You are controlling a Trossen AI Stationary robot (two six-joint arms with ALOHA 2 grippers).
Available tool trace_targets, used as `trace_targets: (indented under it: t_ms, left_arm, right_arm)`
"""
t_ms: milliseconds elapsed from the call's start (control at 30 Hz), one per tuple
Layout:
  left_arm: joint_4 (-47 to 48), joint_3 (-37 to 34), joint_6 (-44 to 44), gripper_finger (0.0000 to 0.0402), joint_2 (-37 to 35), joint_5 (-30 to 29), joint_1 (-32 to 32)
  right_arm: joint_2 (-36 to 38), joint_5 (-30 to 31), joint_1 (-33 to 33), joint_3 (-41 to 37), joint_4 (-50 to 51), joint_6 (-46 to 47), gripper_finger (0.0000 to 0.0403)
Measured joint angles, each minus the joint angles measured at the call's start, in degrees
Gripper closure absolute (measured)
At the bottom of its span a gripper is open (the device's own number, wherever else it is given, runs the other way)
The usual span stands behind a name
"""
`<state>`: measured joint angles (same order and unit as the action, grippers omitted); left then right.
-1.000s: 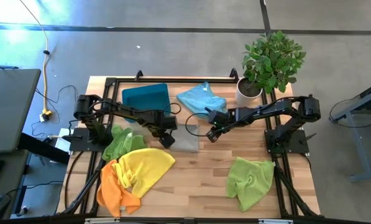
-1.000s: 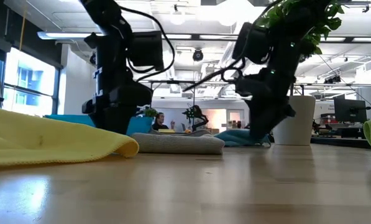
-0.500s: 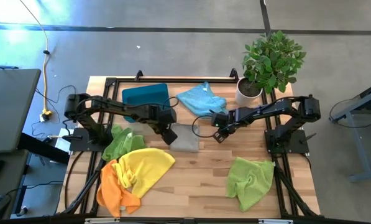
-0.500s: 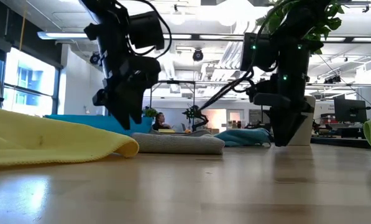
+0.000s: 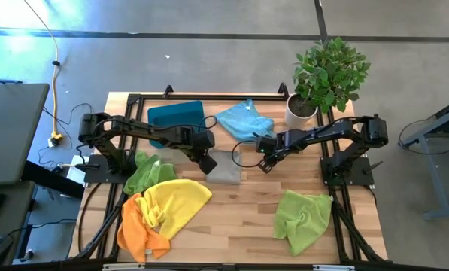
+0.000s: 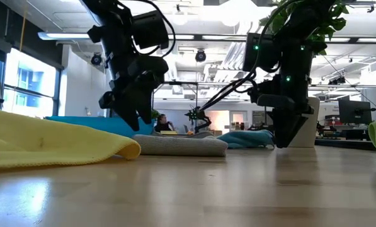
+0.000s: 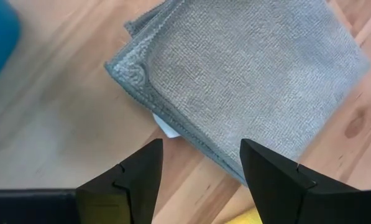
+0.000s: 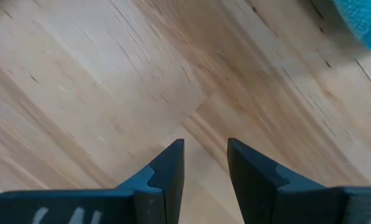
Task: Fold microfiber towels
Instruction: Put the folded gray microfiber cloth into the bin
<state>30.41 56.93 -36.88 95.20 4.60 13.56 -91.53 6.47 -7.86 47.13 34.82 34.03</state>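
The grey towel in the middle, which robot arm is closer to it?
The left. The left gripper hovers right at the folded grey towel's edge, jaws open and empty. The right gripper hangs off to the towel's other side, over bare wood.

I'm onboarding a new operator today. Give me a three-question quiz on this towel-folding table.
1. True or false: the grey towel lies folded at mid-table.
2. Which gripper hovers right at that towel's edge? A) left gripper B) right gripper
3. What colour is the towel beside the teal tray?

Key: 1 true; 2 A, its fingers spread above the towel's edge, nothing held, while the right one sees mostly bare wood; 3 light blue.
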Motion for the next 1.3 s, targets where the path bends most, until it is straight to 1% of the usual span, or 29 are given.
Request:
trace_targets:
  t_ms: [267, 333, 433, 500, 633, 700, 867, 1000, 1133, 1300]
  left_arm:
    - [-0.03, 0.0, 2.75, 0.0198, -0.02, -0.49, -2.51]
    - [-1.76, -1.12, 3.0, 0.0198, -0.1, -1.31, -2.73]
    - [-7.84, -5.49, 1.6, 0.0194, -1.02, -0.87, -1.95]
    - [-14.0, -9.03, 0.75, 0.0188, -2.2, -0.11, -1.41]
    - [-23.57, -15.43, -0.65, 0.0175, -4.47, -0.94, -0.78]
    - [-28.72, -17.38, -1.57, 0.0169, -5.2, -1.75, -0.83]
    - [-34.94, -19.14, -3.21, 0.0154, -3.76, -4.48, -1.03]
    - [-35.27, -19.53, -5.51, 0.0145, -2.13, -7.3, -1.68]
    - [-35.32, -19.44, -9.36, 0.014, -1.1, -7.67, -2.52]
    - [-34.96, -19.44, -10.12, 0.0137, -1.05, -10.17, -4.34]
  right_arm:
    - [0.0, -0.01, 0.0, 0.0, -0.19, -0.01, 0.0288]
    - [0.0, -0.01, -0.01, 0.0, -0.19, -0.01, 0.0288]
    - [0.0, -0.01, 0.0, 0.0, -0.27, -0.01, 0.0288]
    - [0.0, -0.02, 0.0, 0.0, -0.37, -0.01, 0.0288]
    - [0.0, -0.03, 0.0, 0.0, -0.74, -0.01, 0.0288]
    - [0.0, -0.03, 0.0, 0.0, -0.94, 0.0, 0.0288]
    - [0.01, -0.03, 0.0, 0.0, -1.88, 0.01, 0.0288]
    - [0.02, -0.03, 0.0, 0.0, -2.37, 0.01, 0.0288]
    - [0.02, -0.03, 0.0, 0.0, -3.07, 0.01, 0.0288]
    - [0.02, -0.03, 0.0, 0.0, -3.29, 0.01, 0.0288]
